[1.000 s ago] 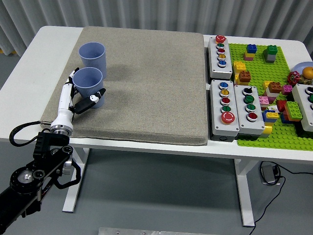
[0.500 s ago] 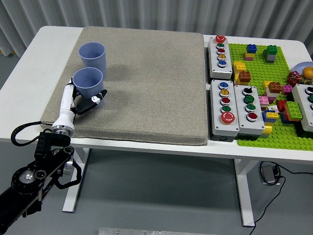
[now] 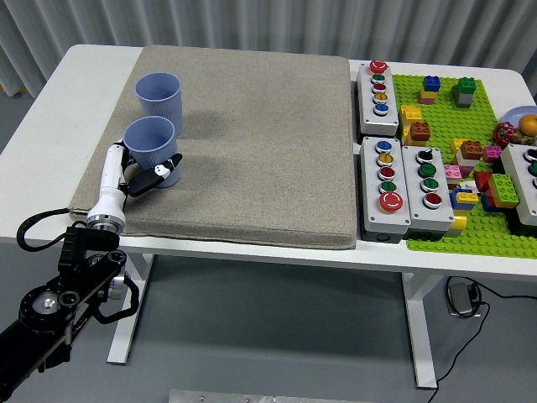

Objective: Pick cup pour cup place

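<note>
Two lavender-blue cups stand on the grey mat (image 3: 252, 134) near its left edge. The far cup (image 3: 159, 96) is upright and untouched. Just in front of it, the near cup (image 3: 150, 145) is in my left hand (image 3: 137, 170). The white hand comes up from the lower left; its thumb (image 3: 157, 173) crosses the cup's lower front and its fingers (image 3: 120, 157) wrap the cup's left side. This cup leans slightly, and I cannot tell whether its base touches the mat. Both cups look empty. My right hand does not show.
Right of the mat are three white button boxes (image 3: 378, 86) (image 3: 385, 186) (image 3: 428, 178). Beyond them a green baseplate (image 3: 436, 231) carries several bricks. Another box (image 3: 526, 180) and a plate (image 3: 520, 117) are at the right edge.
My left hand has drawn back a little toward the lower left, and its fingers now sit lower on the near cup. The cup has shifted slightly left. The far cup has not moved.
</note>
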You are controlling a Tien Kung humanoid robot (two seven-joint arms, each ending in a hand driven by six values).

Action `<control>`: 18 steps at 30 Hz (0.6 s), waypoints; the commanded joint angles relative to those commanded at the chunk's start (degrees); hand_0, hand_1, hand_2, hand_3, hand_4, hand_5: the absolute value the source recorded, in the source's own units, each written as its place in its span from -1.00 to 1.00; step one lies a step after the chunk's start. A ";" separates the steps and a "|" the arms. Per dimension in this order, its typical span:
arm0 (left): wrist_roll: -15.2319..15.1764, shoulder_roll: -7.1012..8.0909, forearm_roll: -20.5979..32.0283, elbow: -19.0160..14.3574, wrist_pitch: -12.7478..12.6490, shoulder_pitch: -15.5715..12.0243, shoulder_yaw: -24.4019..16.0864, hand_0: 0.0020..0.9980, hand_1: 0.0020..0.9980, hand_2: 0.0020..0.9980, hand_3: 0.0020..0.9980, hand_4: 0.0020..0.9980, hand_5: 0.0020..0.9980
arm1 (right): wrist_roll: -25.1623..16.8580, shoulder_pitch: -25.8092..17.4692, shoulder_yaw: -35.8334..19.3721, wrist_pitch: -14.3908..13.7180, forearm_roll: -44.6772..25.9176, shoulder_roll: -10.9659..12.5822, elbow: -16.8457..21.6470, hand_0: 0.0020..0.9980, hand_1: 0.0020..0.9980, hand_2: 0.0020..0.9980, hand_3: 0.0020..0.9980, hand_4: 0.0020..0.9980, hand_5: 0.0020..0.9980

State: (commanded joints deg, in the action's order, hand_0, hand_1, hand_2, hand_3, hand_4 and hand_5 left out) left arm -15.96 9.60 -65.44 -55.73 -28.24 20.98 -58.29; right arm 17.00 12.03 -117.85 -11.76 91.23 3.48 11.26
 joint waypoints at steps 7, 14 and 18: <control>-1.10 -0.15 -0.01 -0.49 -1.22 -0.34 -0.15 0.08 0.01 0.04 0.15 0.64 -0.65 | 0.05 -0.08 0.07 0.06 -0.01 0.02 0.00 0.35 0.21 0.18 0.19 -1.00 -0.68; -1.02 -0.08 -2.41 -2.30 -2.06 -1.23 -1.79 -0.01 -0.01 0.02 0.09 0.59 -0.72 | 0.19 -0.31 0.02 0.11 0.27 -0.01 0.05 0.35 0.21 0.18 0.19 -1.00 -0.68; 0.62 0.85 -6.56 -3.74 -1.80 -1.56 -3.38 -0.01 -0.01 0.02 0.09 0.59 -0.72 | 0.16 -0.48 0.16 0.07 0.03 0.03 0.05 0.35 0.21 0.18 0.19 -1.00 -0.68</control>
State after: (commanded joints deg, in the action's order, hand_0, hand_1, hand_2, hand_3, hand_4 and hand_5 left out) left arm -15.34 10.45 -72.00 -59.48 -30.04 19.41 -61.67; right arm 17.16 11.55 -117.68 -11.69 91.25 3.51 11.31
